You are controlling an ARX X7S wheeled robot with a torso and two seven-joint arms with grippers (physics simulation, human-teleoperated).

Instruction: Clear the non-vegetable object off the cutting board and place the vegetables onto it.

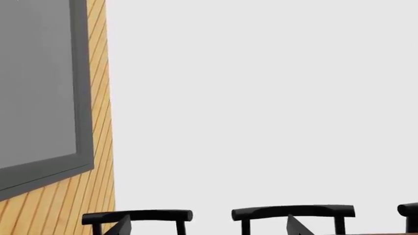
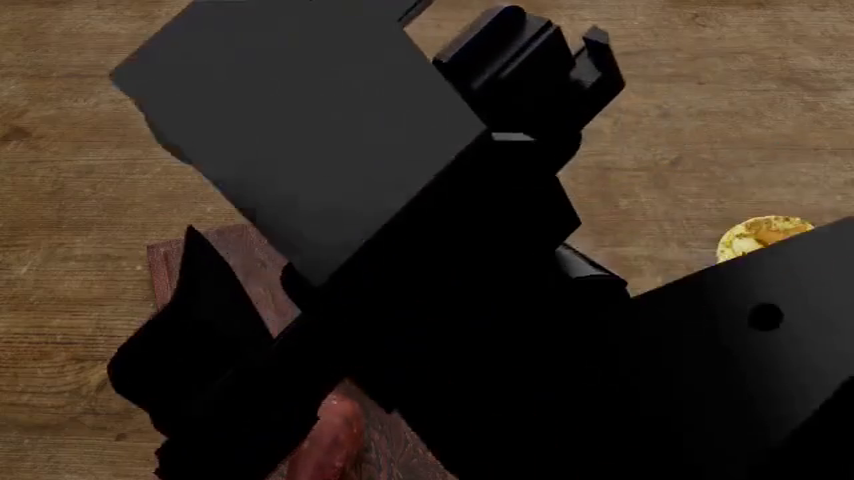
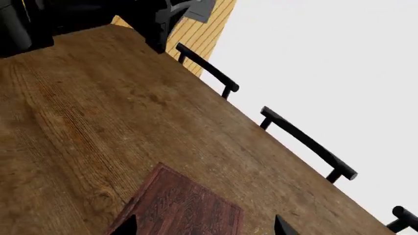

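Observation:
The cutting board [image 2: 247,262] lies at the lower left of the head view, mostly hidden under my black arms. A reddish-brown vegetable [image 2: 328,446] rests on it near the bottom edge. The cupcake [image 2: 758,236] sits on the bare table at the right, half hidden behind my right arm. My left gripper [image 1: 207,230] is open and empty, raised and facing the chairs; in the head view the left gripper [image 2: 577,62] reaches out over the far table. My right gripper [image 3: 204,229] is open with nothing between its fingers, raised well above the table.
Black chairs [image 3: 207,69] line the table's far edge [image 3: 287,142]; three chair backs [image 1: 292,212] show in the left wrist view. A wood-slatted wall [image 1: 98,107] with a grey framed panel [image 1: 36,88] stands to one side. My left arm [image 3: 98,14] hangs over the far table.

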